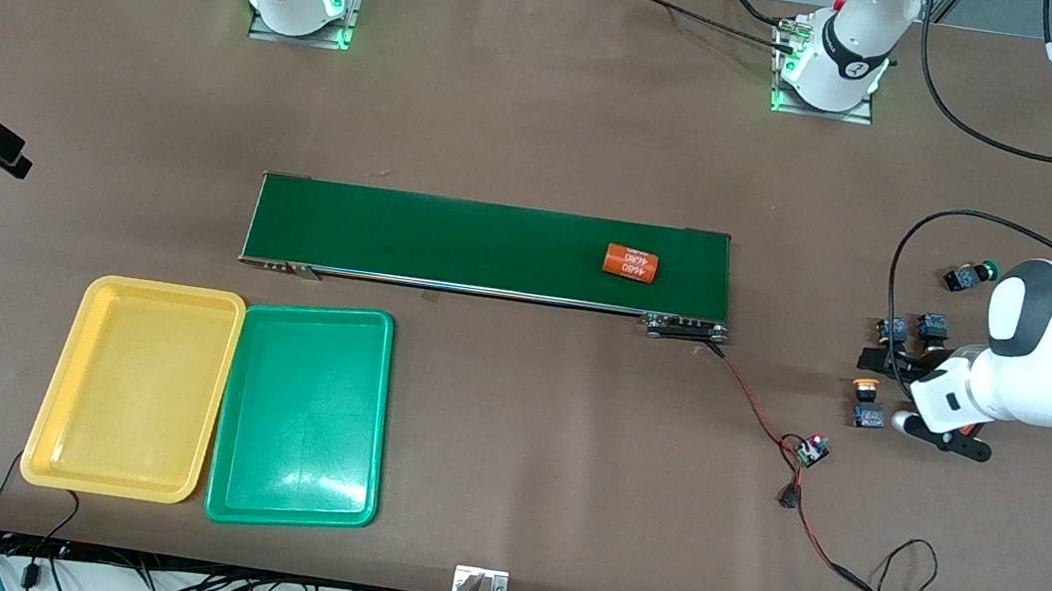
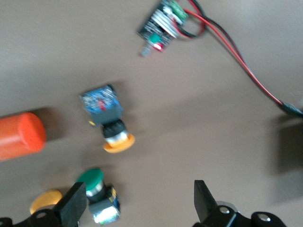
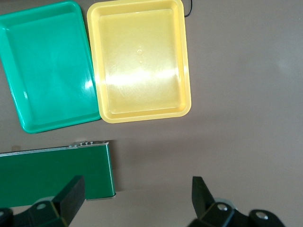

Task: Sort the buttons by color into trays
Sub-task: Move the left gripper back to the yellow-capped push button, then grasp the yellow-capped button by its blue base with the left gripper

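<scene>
Yellow tray [image 1: 133,388] and green tray [image 1: 302,417] sit bare, touching, nearer the camera than the conveyor belt [image 1: 452,241]; sorting hasn't begun. All four buttons [image 1: 874,404] cluster off the belt's end toward the left arm's end of the table. Left gripper [image 2: 137,203] hangs over them, jaws wide, empty. Right gripper [image 3: 137,198] waits over the table by the belt's other end, wide too. Everything's left to do!

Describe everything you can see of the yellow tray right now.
The yellow tray is a flat rectangular tray that looks like glossy plastic, with rounded corners and a raised rim. It lies flat on the table, empty, nearer the front camera than the conveyor belt. One long side runs against the green tray; whether the rims touch is unclear.
</scene>
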`<state>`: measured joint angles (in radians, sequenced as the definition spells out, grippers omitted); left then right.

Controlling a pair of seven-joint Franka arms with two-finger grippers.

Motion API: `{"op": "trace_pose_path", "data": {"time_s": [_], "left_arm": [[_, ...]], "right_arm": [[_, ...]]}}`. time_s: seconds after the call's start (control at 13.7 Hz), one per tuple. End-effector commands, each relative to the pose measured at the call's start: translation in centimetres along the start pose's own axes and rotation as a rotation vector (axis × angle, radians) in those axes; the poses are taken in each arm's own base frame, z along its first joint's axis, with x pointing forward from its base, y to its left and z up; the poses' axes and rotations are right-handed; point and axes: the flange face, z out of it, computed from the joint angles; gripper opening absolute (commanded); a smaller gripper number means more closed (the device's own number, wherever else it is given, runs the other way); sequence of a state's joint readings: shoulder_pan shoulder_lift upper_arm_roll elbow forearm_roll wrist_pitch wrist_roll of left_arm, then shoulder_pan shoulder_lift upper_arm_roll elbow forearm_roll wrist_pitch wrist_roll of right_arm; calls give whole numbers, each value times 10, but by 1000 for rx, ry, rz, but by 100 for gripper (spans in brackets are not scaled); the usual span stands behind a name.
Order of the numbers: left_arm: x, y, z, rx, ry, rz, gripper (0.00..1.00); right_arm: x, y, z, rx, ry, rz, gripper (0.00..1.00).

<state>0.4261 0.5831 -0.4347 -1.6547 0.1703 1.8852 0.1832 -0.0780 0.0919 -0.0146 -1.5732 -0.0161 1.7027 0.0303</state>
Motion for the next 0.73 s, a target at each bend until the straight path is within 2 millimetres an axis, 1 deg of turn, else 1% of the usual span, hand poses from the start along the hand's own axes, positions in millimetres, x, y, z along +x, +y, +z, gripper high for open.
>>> {"op": "trace_pose_path", "data": {"time_s": [0.0, 0.07, 0.15, 0.22, 0.29, 0.36, 0.44, 0.51, 0.66], "left_arm": [[8, 20, -14, 7, -53, 16, 100], [9, 14, -11, 13, -48, 10, 100], [13, 5, -13, 19, -2, -7, 100], [11, -18, -10, 17, 41, -46, 100], [10, -31, -2, -1, 50, -69, 100], [13, -32, 5, -13, 47, -89, 100], [14, -31, 4, -8, 56, -124, 100], [17, -28, 8, -6, 54, -159, 100], [22, -29, 23, -17, 56, -177, 100]], "right_arm": [[-1, 0, -7, 9, 7, -2, 100], [-1, 1, -6, 9, 5, 1, 100], [-1, 1, -6, 9, 5, 0, 100], [-1, 1, -6, 9, 5, 1, 100], [-1, 0, -6, 10, 5, -2, 100], [-1, 0, -6, 10, 3, -2, 100], [-1, 0, -6, 10, 2, -2, 100], [-1, -1, -5, 11, 0, -6, 100], [-1, -2, -4, 10, -4, -15, 100]]}}
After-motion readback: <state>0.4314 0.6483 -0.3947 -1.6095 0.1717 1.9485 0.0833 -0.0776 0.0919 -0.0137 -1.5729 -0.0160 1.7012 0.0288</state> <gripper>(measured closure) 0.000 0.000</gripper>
